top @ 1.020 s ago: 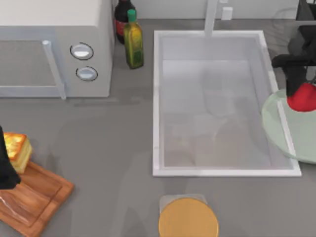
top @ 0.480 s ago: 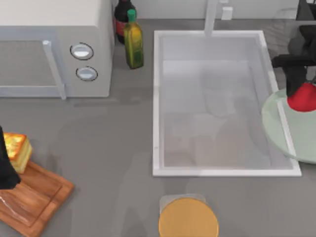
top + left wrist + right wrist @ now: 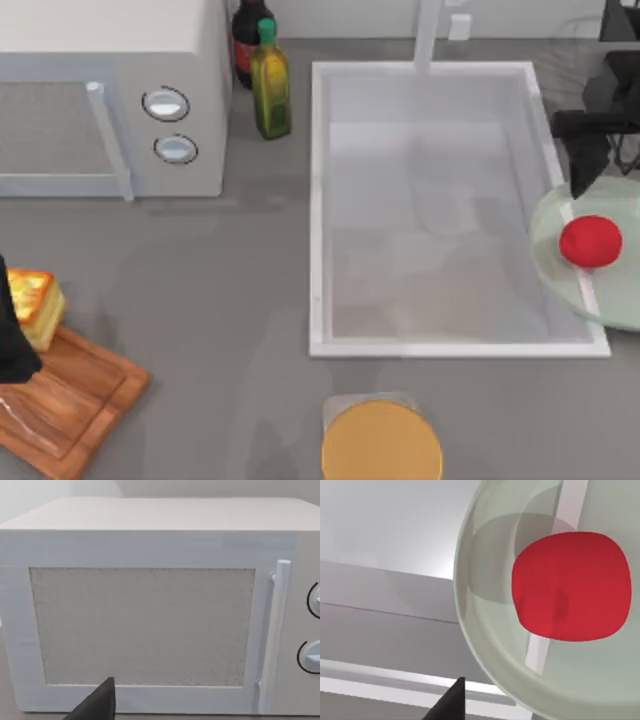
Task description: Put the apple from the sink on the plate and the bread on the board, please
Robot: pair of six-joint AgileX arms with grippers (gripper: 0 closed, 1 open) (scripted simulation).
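apple [image 3: 591,241] lies free on the plate [image 3: 610,290], just below the right jaws [image 3: 585,165], seemingly spread; bread [image 3: 32,305] beside left jaws [image 3: 12,340], grip unclear, needs settling on board [image 3: 70,400].

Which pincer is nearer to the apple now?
The right pincer: it hangs just beyond the apple on the plate. The left pincer is far off, beside the bread.

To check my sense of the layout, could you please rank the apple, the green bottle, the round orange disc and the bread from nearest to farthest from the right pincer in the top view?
From the right pincer at the table's right edge:
1. apple, on the plate just below it.
2. green bottle, left of the sink.
3. orange disc, at the bottom edge.
4. bread, on the board at far left.
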